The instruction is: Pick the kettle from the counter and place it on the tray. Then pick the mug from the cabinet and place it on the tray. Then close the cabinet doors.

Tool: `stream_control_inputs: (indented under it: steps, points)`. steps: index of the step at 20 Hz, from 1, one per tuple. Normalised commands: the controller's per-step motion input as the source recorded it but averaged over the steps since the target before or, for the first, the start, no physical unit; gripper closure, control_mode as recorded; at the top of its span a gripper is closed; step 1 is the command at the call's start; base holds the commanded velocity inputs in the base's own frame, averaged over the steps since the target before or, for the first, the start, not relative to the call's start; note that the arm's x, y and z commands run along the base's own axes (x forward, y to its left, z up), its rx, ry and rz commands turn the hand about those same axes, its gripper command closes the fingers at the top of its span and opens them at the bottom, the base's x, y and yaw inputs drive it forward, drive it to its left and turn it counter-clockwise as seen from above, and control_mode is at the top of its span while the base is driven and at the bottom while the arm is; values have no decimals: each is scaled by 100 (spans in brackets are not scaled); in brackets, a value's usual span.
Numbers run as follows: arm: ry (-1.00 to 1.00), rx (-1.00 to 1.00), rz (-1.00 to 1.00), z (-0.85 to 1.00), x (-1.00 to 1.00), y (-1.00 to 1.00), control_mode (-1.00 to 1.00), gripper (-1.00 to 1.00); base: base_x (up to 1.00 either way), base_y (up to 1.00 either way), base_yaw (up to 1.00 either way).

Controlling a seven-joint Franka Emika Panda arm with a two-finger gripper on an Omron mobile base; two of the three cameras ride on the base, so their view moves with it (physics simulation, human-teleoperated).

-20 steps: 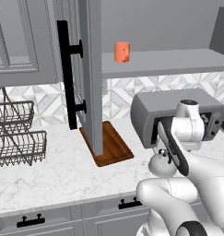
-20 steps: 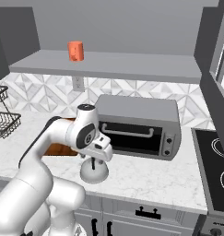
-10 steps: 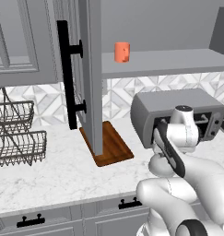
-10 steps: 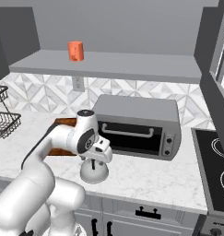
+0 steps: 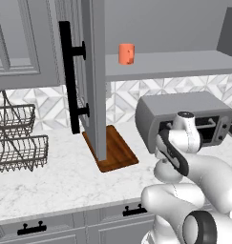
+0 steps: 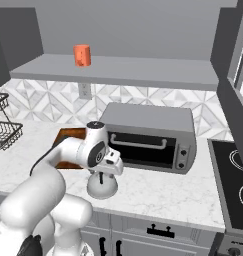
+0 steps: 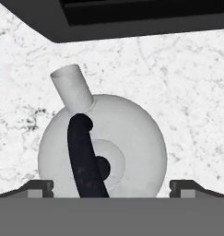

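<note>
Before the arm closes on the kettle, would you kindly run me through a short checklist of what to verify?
1. Gripper open: ok, fingers spread wide.
2. Kettle centred under the hand: ok, its black handle lies between the fingers.
3. Kettle upright on the counter: ok.
4. Fingers low enough to grip: cannot tell.
5. Tray free to receive it: ok on the visible part; the open cabinet door hides some.
6. Toaster oven clear of the lift: cannot tell, it stands close behind.
</note>
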Motion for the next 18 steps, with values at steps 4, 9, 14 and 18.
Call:
stream_control_inputs:
  steps: [4,9,14,18]
  points:
    - [0,0,4,-16,0,0,-100,100,0,0,0]
    - [0,0,1,-13,-6,1,-100,100,0,0,0]
    - [0,0,0,-2,-26,11,-100,100,0,0,0]
    - [-3,0,1,33,-53,31,-100,100,0,0,0]
